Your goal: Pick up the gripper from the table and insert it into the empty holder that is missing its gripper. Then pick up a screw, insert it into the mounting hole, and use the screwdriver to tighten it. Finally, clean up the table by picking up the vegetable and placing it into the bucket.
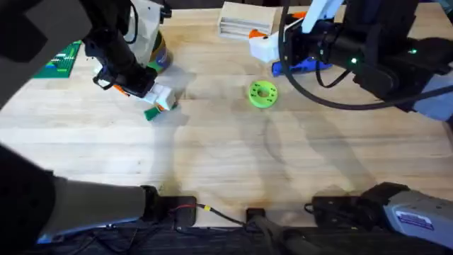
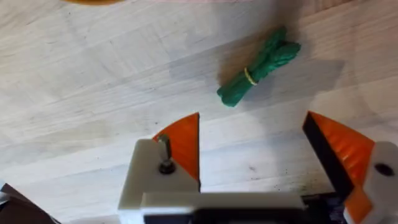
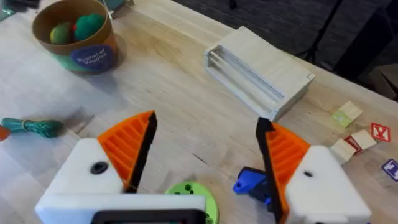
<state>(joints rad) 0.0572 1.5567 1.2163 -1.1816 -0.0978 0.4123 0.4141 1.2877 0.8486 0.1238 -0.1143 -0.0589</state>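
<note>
The left gripper (image 2: 255, 155) had its jaws wide apart, both orange ribbed pads (image 2: 185, 143) seated in their white mounts, a screw showing in the mount beside one pad. Nothing lay between them. Just beyond the fingertips, apart from them, the vegetable (image 2: 258, 65) lay on the bare wood, a green sprig bound by a thin yellowish band. In the overhead view the same gripper (image 1: 152, 95) hung at the far left of the table with the sprig (image 1: 151, 113) at its near side.

The right gripper (image 3: 205, 155) also stood open and empty, both of its pads in place. Below it were the green ring-shaped disc (image 3: 189, 193) and a blue part, probably the screwdriver (image 3: 252, 183); overhead, the blue body (image 1: 304, 66) lay at the far right, under the arm.

The bucket (image 3: 74, 37) stood at the far left, just behind the left arm, with green and yellowish pieces already in it.

Since every mount visible carried its finger, the step in hand looked to be the last one, clearing the vegetable. The next move would call for the left gripper to lower over the sprig, straddle it across its narrow width, close, lift, then carry it the short way back over the bucket's rim.
</note>
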